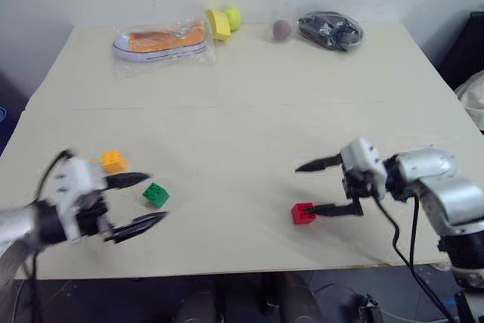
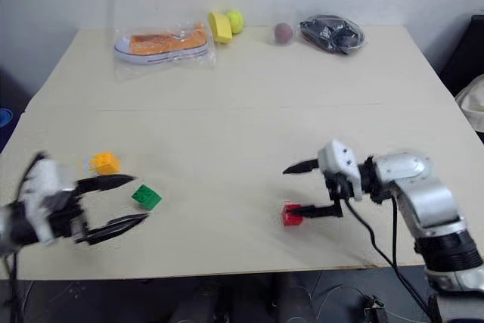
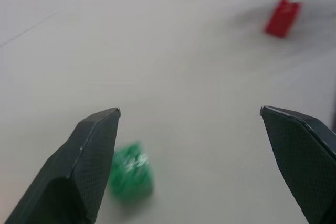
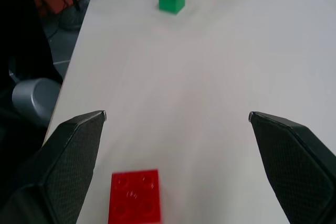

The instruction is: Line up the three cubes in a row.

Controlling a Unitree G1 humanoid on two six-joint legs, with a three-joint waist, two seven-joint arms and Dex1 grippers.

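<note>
On smooth pale table [image 1: 242, 126], studded plastic cubes (red [image 1: 302, 213], green [image 1: 156, 194], orange-yellow [image 1: 113, 160]) lie ungrasped, both grippers agape

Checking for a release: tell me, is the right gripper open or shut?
Open. The right gripper has its fingers spread wide, and the red cube sits free on the table.

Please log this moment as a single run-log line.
left hand: open, by green cube | right hand: open, beside red cube | orange-yellow cube: untouched
</note>
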